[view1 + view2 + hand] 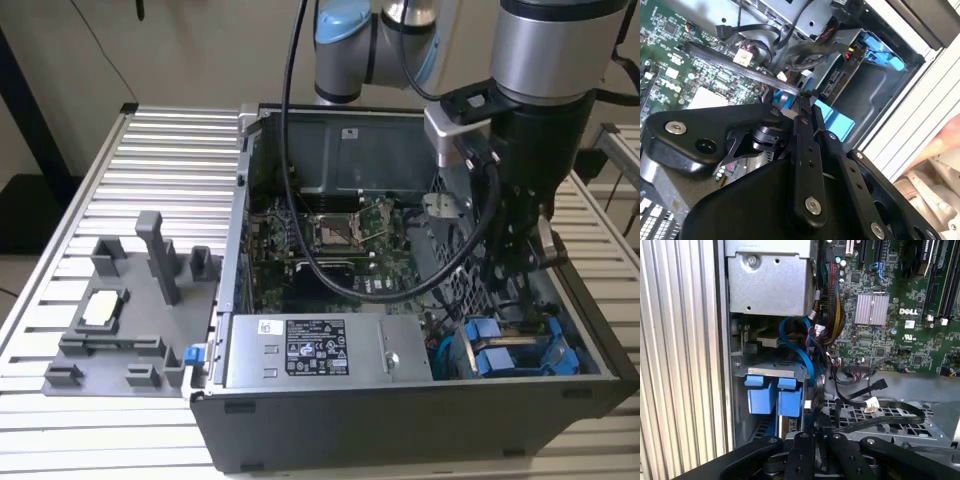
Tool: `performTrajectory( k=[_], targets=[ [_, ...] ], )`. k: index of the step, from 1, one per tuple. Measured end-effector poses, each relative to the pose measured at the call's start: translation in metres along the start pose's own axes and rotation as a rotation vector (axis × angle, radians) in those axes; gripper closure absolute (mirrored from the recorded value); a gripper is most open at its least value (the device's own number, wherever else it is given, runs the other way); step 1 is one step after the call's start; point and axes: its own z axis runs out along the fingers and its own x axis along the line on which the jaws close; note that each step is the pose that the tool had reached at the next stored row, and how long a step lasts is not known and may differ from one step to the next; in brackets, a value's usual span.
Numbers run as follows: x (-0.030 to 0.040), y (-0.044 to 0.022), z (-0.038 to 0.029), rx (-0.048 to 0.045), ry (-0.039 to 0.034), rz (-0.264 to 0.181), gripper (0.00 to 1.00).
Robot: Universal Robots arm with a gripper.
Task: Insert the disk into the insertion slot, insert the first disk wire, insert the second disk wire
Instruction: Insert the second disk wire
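Observation:
The disk (497, 358) in its blue carrier (774, 396) sits inside the insertion slot (771, 372) of the grey drive cage, at the exterior view's right front corner of the open computer case. My gripper (517, 283) reaches down into the case just behind the cage. In the second wrist view its fingers (804, 107) are closed on a flat black wire (735, 67), with the tips close to the disk's connector end (832, 84). A second black wire with a loose plug (879, 385) lies on the perforated metal beside it.
A grey power-supply box with a white label (315, 350) fills the case's front. The green motherboard (340, 245) lies behind it, crossed by a thick black cable (300, 200). A grey fixture with posts (130, 310) stands on the slatted table (60, 420) at the exterior view's left.

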Motion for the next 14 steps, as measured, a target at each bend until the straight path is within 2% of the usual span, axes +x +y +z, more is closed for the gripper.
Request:
performTrajectory(
  k=[11, 13, 14],
  targets=[
    [0.0343, -0.0079, 0.0055, -0.0103, -0.0011, -0.001, 0.84],
    [0.035, -0.008, 0.0063, -0.0101, -0.0084, 0.001, 0.84],
    [0.035, -0.008, 0.0067, -0.0095, -0.02, 0.003, 0.84]
  ],
)
